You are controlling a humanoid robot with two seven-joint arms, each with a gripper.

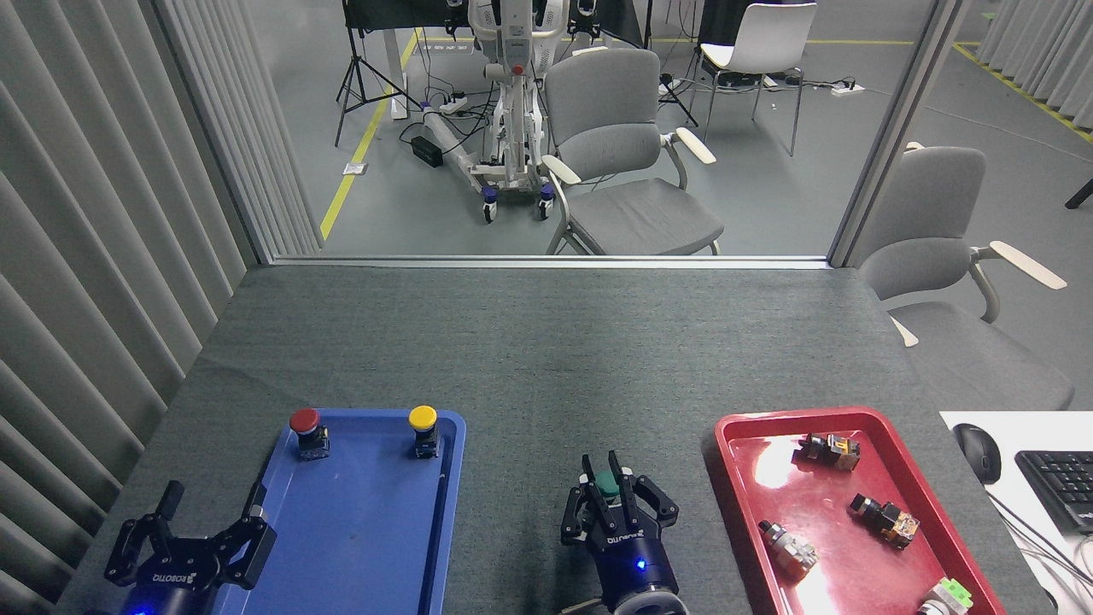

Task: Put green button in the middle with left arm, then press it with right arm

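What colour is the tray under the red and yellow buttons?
Blue; the tray shows best in the head view.

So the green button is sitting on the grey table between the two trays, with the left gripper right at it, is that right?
Not quite: in the head view it's the right gripper at the green button, on the grey table between the blue tray and red tray.

The desk is covered in matt, rough grey felt-like cloth. The red tray is glossy plastic with bright glare; the blue tray looks smooth plastic, duller.
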